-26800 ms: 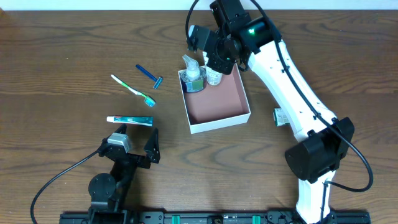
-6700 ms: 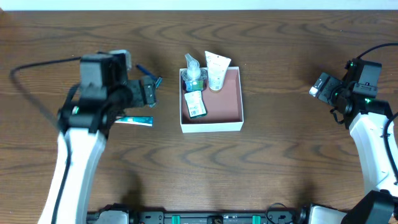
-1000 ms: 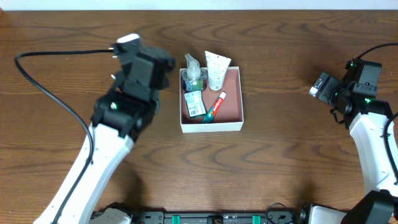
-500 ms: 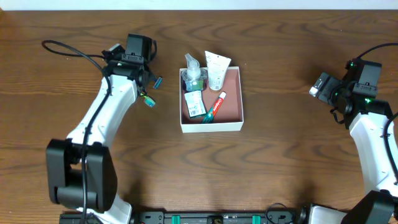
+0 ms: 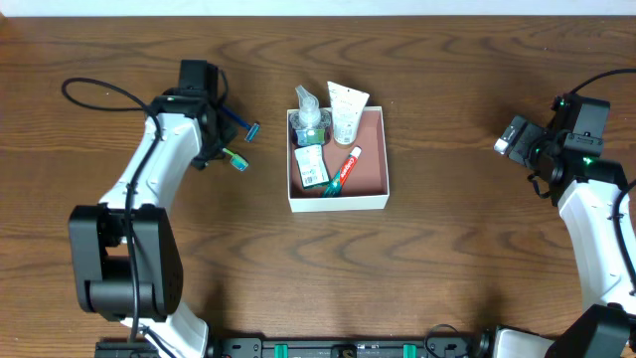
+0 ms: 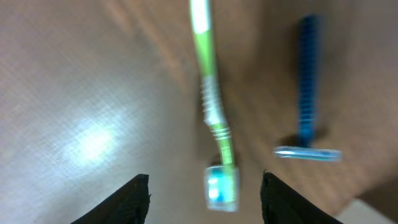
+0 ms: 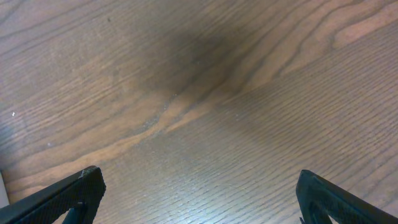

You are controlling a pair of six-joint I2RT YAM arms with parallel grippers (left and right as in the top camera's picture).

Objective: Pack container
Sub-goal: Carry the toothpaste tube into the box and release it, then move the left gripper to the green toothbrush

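The container (image 5: 338, 203), a shallow white-walled box with a pink-brown inside, stands mid-table. In it are a clear pump bottle (image 5: 308, 117), a white tube (image 5: 345, 111), a small green-labelled pack (image 5: 311, 166) and a red toothpaste tube (image 5: 341, 169). Left of it lie a green toothbrush (image 6: 214, 124) and a blue razor (image 6: 306, 93). My left gripper (image 6: 205, 205) hovers open over the toothbrush, with the brush head (image 5: 236, 159) between its fingertips and apart from both. My right gripper (image 7: 199, 199) is open wide over bare wood at the far right.
The razor (image 5: 241, 123) lies just right of the toothbrush, close to the container's left wall. The left arm's black cable (image 5: 89, 89) loops over the table's left side. The right arm (image 5: 586, 199) stands along the right edge.
My left arm has moved forward and down to above the toothbrush and razor. The right arm has moved from the container to the far right.
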